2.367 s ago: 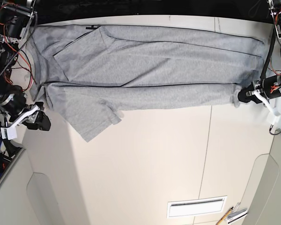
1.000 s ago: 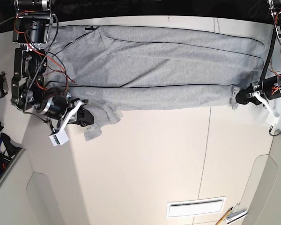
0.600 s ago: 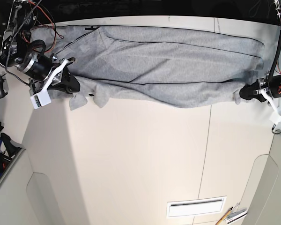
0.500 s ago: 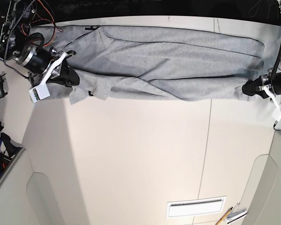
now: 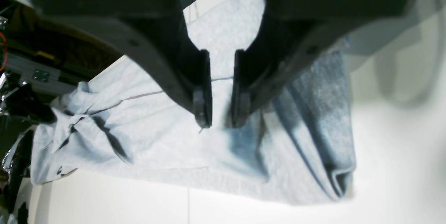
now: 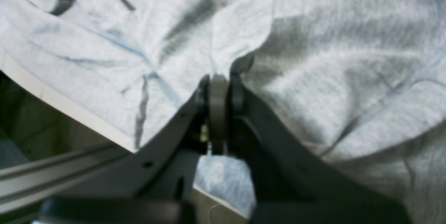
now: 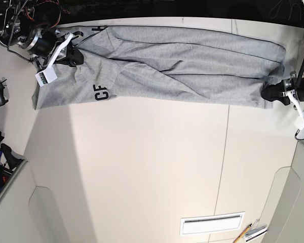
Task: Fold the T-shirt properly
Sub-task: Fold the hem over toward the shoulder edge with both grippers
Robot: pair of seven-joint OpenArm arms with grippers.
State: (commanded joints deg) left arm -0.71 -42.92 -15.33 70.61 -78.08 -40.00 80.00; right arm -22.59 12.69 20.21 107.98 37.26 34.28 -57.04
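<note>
Base view: the black right tool (image 7: 79, 58) pinches a fold of the light heather-grey cotton T-shirt (image 7: 177, 85) near one end; the black left tool (image 7: 267, 92), fingers parted, sits by the shirt's other end. The shirt lies lengthwise across the off-white tabletop (image 7: 142, 167). Folding one long side inward seems underway; next, lay the pinched cloth flat and let go.

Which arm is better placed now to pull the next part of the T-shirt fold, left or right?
Right, I would judge: its end effector is closed on the T-shirt, while the left end effector has its jaws apart, gripping nothing.
</note>
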